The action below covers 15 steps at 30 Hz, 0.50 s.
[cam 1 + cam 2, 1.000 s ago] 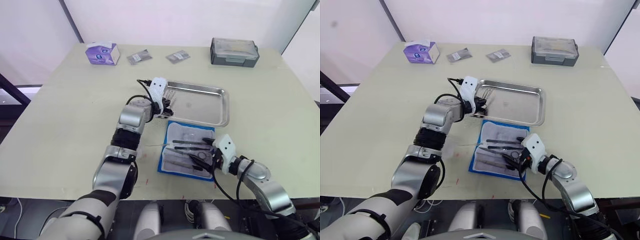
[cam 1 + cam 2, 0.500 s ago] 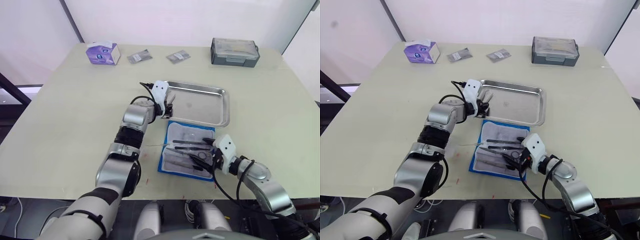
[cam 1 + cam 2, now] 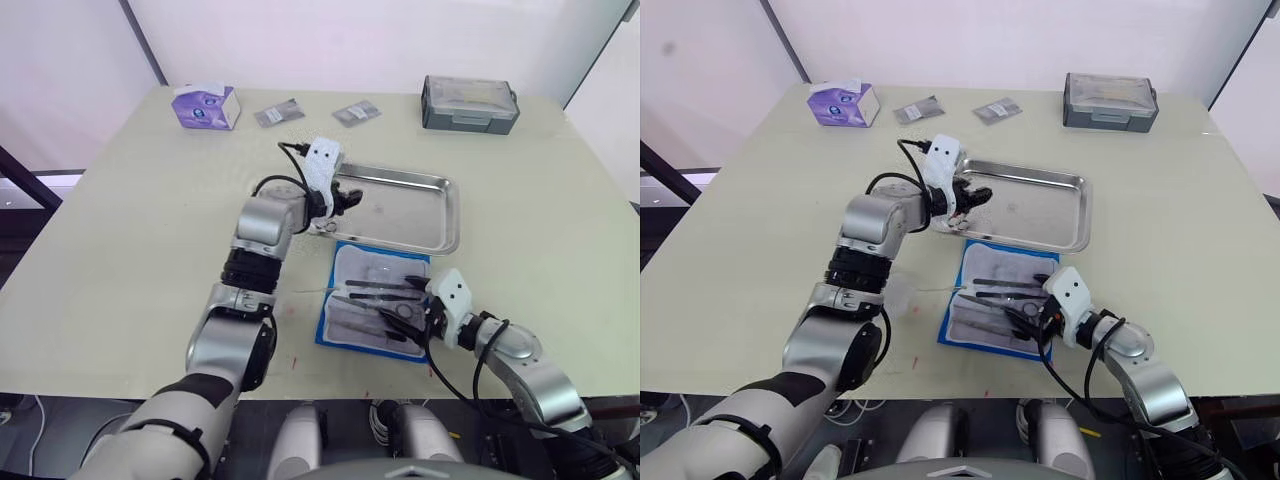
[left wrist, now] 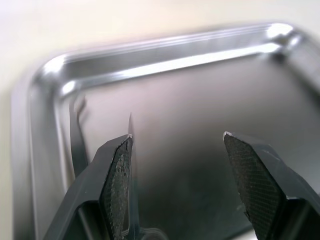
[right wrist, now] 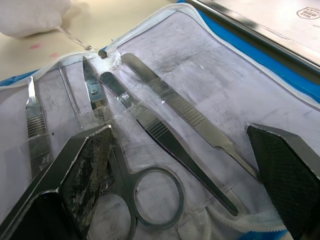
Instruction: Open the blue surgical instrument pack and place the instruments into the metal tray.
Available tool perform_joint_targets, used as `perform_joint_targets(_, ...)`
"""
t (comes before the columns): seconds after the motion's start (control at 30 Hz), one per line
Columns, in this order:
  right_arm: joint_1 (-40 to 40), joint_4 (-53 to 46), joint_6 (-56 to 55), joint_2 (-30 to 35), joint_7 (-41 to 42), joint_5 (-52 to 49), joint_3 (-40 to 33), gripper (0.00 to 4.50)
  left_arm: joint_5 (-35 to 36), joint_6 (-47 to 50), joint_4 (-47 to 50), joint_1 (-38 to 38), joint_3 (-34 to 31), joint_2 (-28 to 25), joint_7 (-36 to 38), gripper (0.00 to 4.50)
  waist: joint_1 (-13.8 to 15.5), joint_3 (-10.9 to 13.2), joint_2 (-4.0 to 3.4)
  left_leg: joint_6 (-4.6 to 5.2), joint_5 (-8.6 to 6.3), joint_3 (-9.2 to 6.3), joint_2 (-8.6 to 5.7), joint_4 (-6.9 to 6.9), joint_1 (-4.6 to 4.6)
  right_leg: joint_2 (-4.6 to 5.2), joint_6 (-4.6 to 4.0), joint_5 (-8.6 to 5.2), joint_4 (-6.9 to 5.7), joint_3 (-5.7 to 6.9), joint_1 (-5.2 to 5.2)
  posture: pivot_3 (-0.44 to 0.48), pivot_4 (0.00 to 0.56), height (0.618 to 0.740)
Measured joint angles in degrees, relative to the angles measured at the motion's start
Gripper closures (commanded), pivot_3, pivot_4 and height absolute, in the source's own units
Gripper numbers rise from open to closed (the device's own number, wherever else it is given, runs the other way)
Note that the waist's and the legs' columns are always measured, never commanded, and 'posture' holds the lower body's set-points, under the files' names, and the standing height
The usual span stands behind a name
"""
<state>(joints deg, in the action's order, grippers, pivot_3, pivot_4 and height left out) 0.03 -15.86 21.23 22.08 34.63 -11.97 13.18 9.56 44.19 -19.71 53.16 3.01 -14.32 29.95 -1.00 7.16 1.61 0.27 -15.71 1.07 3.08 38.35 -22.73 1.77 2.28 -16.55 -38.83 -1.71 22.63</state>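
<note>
Blue surgical instrument pack lies unfolded on the surface just in front of the metal tray; scissors, forceps and other instruments sit in its pockets, so most of the job remains; a few slim tools already rest in the tray's left end; left gripper hovers there, fingers spread and empty; right gripper poises over the pack, fingers spread.

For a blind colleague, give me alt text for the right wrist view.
The right gripper, fingers open, hovers over the opened blue surgical instrument pack, where scissors, forceps and other slim instruments lie on the whitish lining.
</note>
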Motion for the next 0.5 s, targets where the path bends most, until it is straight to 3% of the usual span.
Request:
perform_joint_targets(0.1,-0.2,0.2,-0.1,0.0,0.1,0.0,0.1,0.00,2.0,-10.5,2.4,-4.0,2.7,-5.4,15.1,1.43,-0.1,0.0,-0.06,-0.17,0.10,0.03,0.00,-0.06,0.07,-0.02,-0.01,0.00,0.00,-0.06,0.01,0.000,0.150,0.738)
perform_joint_targets(0.23,-0.4,0.6,-0.3,-0.1,0.2,0.0,0.1,0.00,2.2,-24.1,-1.3,-7.0,6.8,-12.6,33.3,1.43,-0.1,0.0,-0.05,-0.13,0.07,0.03,0.00,-0.04,0.07,-0.04,-0.01,-0.01,0.00,-0.06,0.01,0.000,0.150,0.738)
perform_joint_targets(0.5,-0.7,0.9,-0.4,-0.1,0.2,0.0,0.1,0.00,-1.0,-41.1,-7.9,-9.0,13.7,-17.2,52.8,1.43,0.0,0.0,-0.06,0.13,-0.07,0.02,0.01,-0.03,0.06,-0.06,-0.01,-0.01,0.01,-0.06,0.01,0.000,0.150,0.738)
